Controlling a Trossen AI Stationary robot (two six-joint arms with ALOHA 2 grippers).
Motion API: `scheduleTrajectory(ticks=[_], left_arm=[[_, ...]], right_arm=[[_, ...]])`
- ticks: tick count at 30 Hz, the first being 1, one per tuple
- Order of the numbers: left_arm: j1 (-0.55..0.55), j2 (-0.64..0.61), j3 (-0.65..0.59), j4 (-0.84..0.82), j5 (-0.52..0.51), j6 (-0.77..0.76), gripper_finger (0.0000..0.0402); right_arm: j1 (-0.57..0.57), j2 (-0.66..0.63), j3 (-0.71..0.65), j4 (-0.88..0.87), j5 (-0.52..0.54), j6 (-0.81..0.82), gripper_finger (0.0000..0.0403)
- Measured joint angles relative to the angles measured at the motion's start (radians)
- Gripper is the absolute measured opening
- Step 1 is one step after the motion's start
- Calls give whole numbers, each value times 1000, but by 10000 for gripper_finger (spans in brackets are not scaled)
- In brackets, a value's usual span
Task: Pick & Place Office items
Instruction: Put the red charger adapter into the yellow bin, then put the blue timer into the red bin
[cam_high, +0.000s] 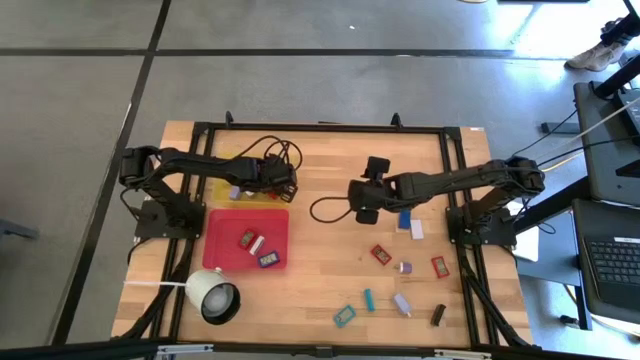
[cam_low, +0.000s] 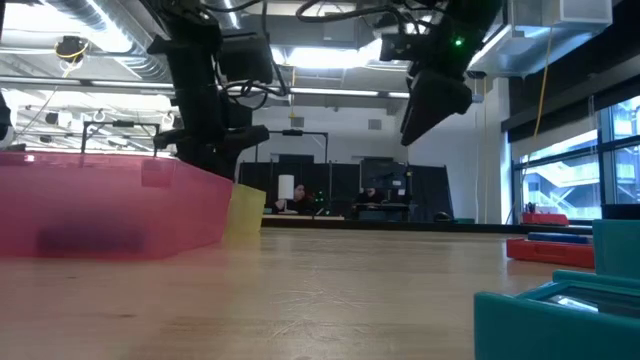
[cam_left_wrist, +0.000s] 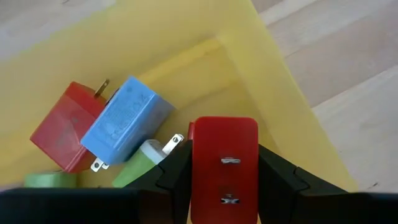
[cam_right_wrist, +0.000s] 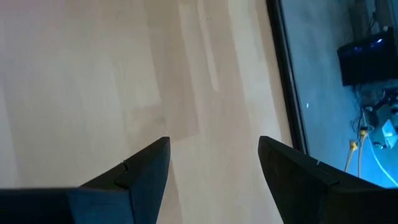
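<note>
Two grippers work: the left gripper (cam_left_wrist: 224, 180) pinches a red block (cam_left_wrist: 224, 165) over the yellow tray (cam_left_wrist: 186, 37) at far left, while the right gripper (cam_right_wrist: 214, 168) hangs spread above the bare counter (cam_right_wrist: 93, 74).

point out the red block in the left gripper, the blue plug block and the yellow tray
red block (cam_left_wrist: 224, 168), left wrist view, on its front face between the fingers
blue plug block (cam_left_wrist: 124, 121), left wrist view, on its top face
yellow tray (cam_left_wrist: 186, 31), left wrist view, on its bare wall

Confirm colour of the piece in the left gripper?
Red: the block clamped in the left gripper, above the yellow tray. Clearest in the left wrist view.
</note>
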Motion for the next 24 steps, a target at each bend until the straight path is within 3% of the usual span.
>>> scheduleTrajectory(ticks=[7, 13, 24], left_arm=[[0, 1, -3, -6, -8, 39, 154], [1, -10, 0, -10, -16, 86, 196], [10, -87, 130, -67, -29, 234, 228]], right_arm=[[60, 0, 0, -150, -1, 163, 247], [125, 0, 0, -265, -109, 343, 247], [220, 0, -54, -403, -141, 756, 247]])
